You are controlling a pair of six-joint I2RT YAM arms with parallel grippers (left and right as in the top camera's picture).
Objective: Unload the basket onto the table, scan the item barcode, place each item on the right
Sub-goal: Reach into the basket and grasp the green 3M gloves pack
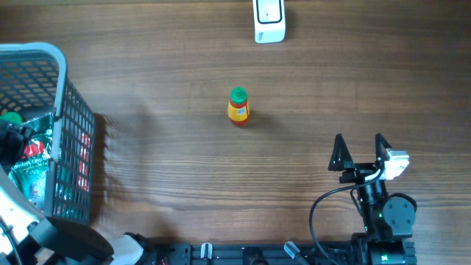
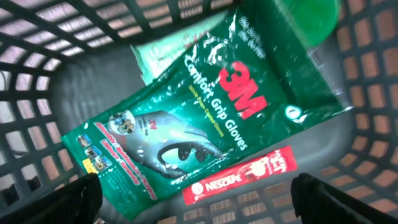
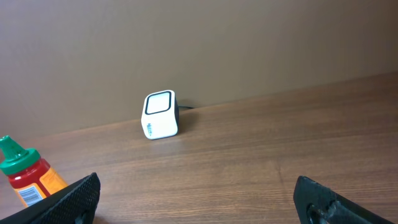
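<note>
Pick-up judged still to come: both jaws apart, empty; 3M glove packet (image 2: 205, 118) lies beneath the left jaws, requiring descent and closure next.

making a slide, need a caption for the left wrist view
Open left claw over a basket holding a 3M gloves pack and a red Nescafe sachet.

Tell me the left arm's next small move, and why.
Probably lower the left gripper onto the 3M Comfort Grip Gloves pack and close. Its jaws hang open over the basket, directly above that pack, and hold nothing, so there is no item to scan yet.
</note>
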